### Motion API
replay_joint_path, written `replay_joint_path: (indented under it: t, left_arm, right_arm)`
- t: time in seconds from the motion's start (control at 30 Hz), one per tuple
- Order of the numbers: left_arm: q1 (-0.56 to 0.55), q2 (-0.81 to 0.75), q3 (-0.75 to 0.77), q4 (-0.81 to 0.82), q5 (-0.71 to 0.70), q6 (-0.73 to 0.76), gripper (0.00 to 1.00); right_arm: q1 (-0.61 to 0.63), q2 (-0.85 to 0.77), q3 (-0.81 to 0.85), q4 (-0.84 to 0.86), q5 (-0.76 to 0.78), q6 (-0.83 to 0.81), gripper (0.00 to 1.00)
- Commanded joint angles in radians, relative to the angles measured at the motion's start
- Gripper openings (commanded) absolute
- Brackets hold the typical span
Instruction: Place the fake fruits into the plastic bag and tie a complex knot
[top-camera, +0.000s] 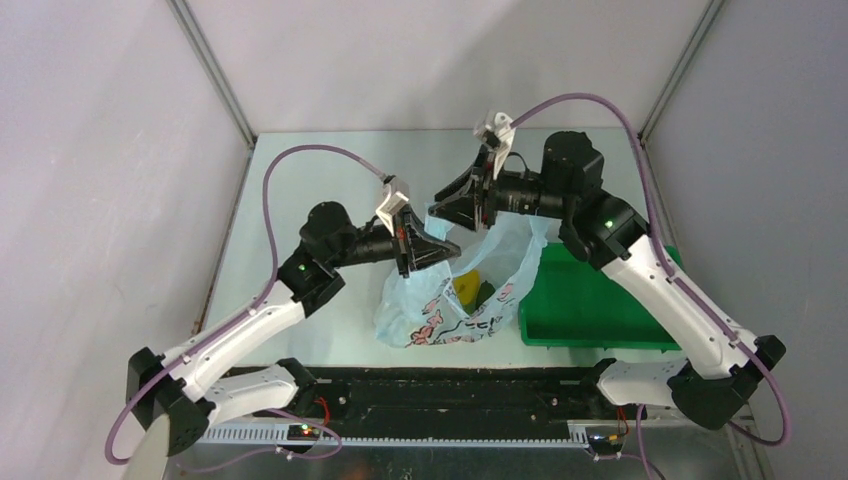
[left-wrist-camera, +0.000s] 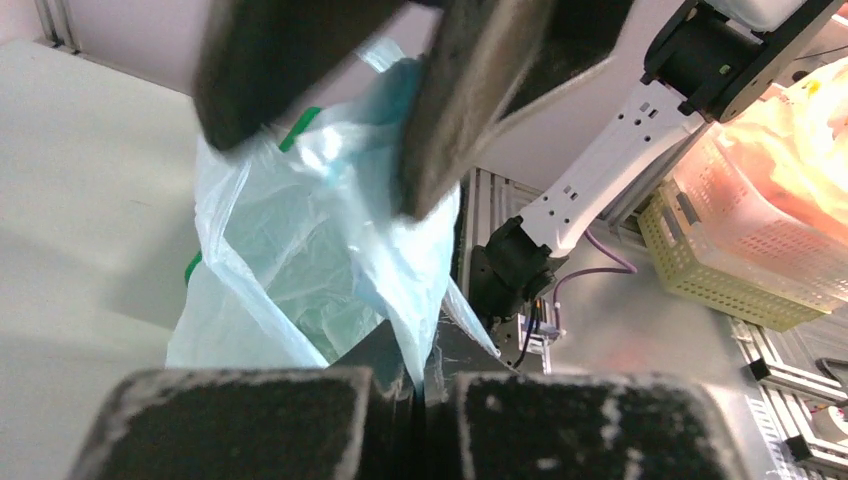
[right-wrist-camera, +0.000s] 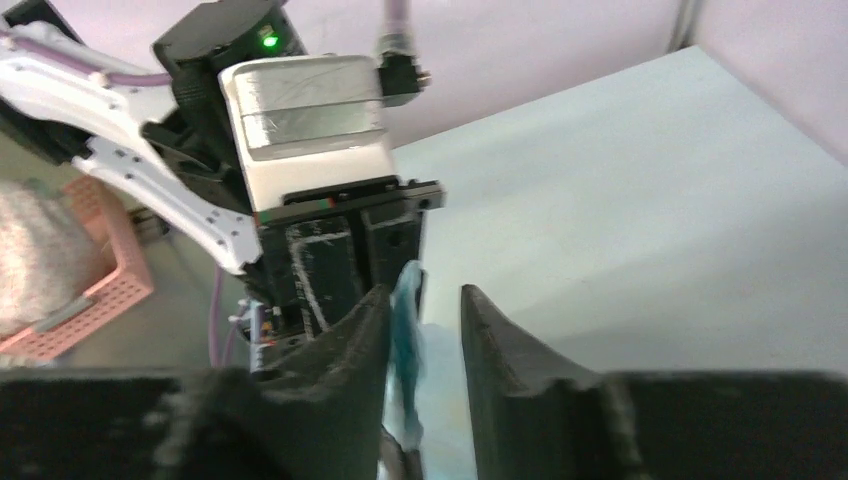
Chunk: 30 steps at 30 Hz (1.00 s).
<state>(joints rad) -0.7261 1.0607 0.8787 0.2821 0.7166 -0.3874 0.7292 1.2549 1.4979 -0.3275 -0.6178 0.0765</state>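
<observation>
plastic bag (top-camera: 455, 300) stands crumpled at the middle of the table (top-camera: 330, 330), its mouth pulled upward, with the green tray (top-camera: 590, 310) touching its 3 o'clock side. the top external view alone looks down into the bag: a yellow fruit (top-camera: 467, 288) lies inside, and a pink print (top-camera: 432, 325) marks the wall toward 7 o'clock.

left gripper (top-camera: 447, 252) meets the rim at about 10 o'clock. its own camera shows what the overhead cannot: the left gripper (left-wrist-camera: 415, 385) has its jaws pressed together on a fold of the plastic bag (left-wrist-camera: 290, 250), the film running up from the pinch.

right gripper (top-camera: 445, 205) hangs over the rim at 12 o'clock. in the left wrist view the right gripper (left-wrist-camera: 330, 150) spreads around a raised strip of film. the right wrist view settles it: the right gripper (right-wrist-camera: 423, 295) is partly open, and the strip of plastic bag (right-wrist-camera: 405, 320) lies against only the 9 o'clock finger, with a clear gap to the other. the left gripper (right-wrist-camera: 362, 262) faces it at 11 o'clock, clamped.
</observation>
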Motion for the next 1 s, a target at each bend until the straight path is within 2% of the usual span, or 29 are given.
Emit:
replay_joint_path:
  t: [0.0, 0.03, 0.07, 0.13, 0.27, 0.43, 0.67, 0.83, 0.97]
  left_arm:
    - [0.034, -0.05, 0.022, -0.093, -0.011, 0.027, 0.0]
    - [0.049, -0.05, 0.031, -0.114, 0.017, 0.024, 0.0]
    - [0.081, -0.048, 0.051, -0.15, 0.038, 0.022, 0.0]
    - [0.131, -0.04, 0.067, -0.188, 0.105, 0.021, 0.0]
    - [0.206, -0.04, 0.078, -0.247, 0.178, 0.062, 0.0]
    - [0.245, -0.05, 0.082, -0.29, 0.228, 0.119, 0.0]
    - [0.251, -0.067, 0.061, -0.31, 0.229, 0.149, 0.0]
    - [0.25, -0.07, 0.048, -0.298, 0.236, 0.146, 0.0]
    - [0.251, -0.074, 0.044, -0.29, 0.238, 0.143, 0.0]
  right_arm:
    - [-0.073, -0.065, 0.014, 0.025, 0.033, -0.002, 0.57]
    - [-0.109, -0.076, 0.008, 0.019, 0.028, -0.01, 0.65]
    - [-0.127, -0.098, 0.002, 0.01, 0.022, -0.025, 0.78]
    - [-0.193, -0.139, -0.025, 0.007, 0.011, -0.028, 0.91]
    - [-0.349, -0.216, -0.087, -0.006, -0.032, 0.032, 0.99]
    - [-0.509, -0.29, -0.156, -0.126, -0.138, 0.028, 0.99]
    - [-0.592, -0.346, -0.227, -0.218, -0.094, 0.019, 0.98]
    - [-0.602, -0.327, -0.249, -0.198, -0.143, 0.028, 0.83]
    - [-0.606, -0.308, -0.276, -0.156, -0.196, 0.04, 0.75]
